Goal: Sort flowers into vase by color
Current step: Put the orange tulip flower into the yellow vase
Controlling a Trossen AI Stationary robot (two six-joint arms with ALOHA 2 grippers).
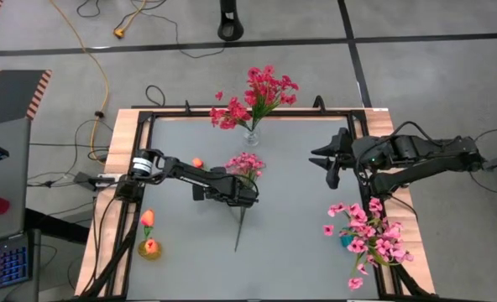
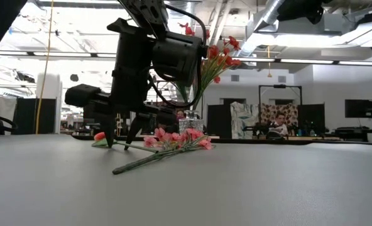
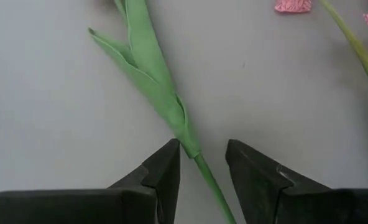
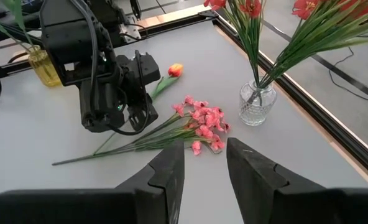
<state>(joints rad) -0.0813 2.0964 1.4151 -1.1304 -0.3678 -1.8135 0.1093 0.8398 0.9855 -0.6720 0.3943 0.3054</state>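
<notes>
Looking down left wrist view, I see left pincer (image 3: pixel 202 165) low over tabletop (image 1: pixel 299 243), jaws parted astride green stem of orange tulip (image 1: pixel 197 163), not clamped. Pink spray (image 1: pixel 245 164) lies flat just beside it, mid-tabletop. Red flowers (image 1: pixel 257 92) stand in glass vase (image 1: pixel 251 137) at far edge. Right pincer (image 4: pixel 204 163) hovers open, empty, right side. Pink bunch (image 1: pixel 370 235) sits near right corner.

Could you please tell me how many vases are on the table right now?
3: a clear vase at the far edge, a yellow vase near left, and a third vase near right, mostly hidden by pink flowers.
</notes>
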